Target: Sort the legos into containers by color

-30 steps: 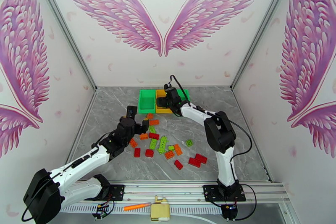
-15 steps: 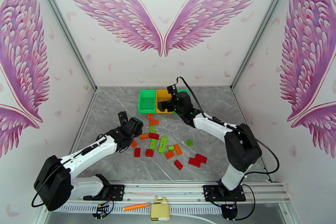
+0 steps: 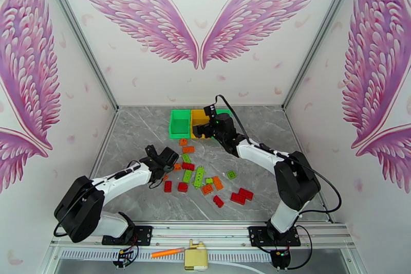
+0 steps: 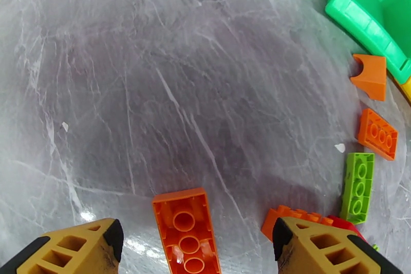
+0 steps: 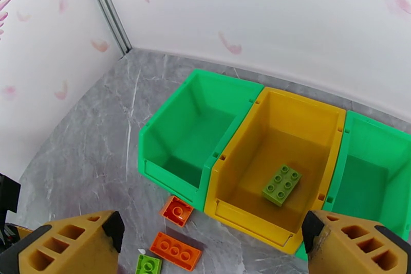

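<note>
Because the legos (image 3: 198, 176) are small bricks of hard plastic, I judge them light, stiff and a little slippery on their smooth sides. The best hold is across the two long flat sides, low down, so that a brick does not pop out of the fingers. Most of them lie scattered in red, orange and light green on the grey table (image 3: 133, 131), in front of the containers (image 3: 180, 111) at the far side.

One orange brick (image 4: 187, 231) lies between the fingers of the left gripper (image 4: 195, 239), which stands spread wide and does not touch it yet. The left wrist view shows that this brick seems to lie with its hollow underside up, turned a little against the fingers; from above, the gripper covers it.

The right gripper (image 5: 211, 229) hangs just before the bins, also spread apart, with nothing between its fingers. Its wrist view looks into the bins, where one light green brick (image 5: 281, 183) lies in the yellow bin (image 5: 303, 100). In the top view the right arm covers a part of that bin, so its content cannot be told there.
</note>
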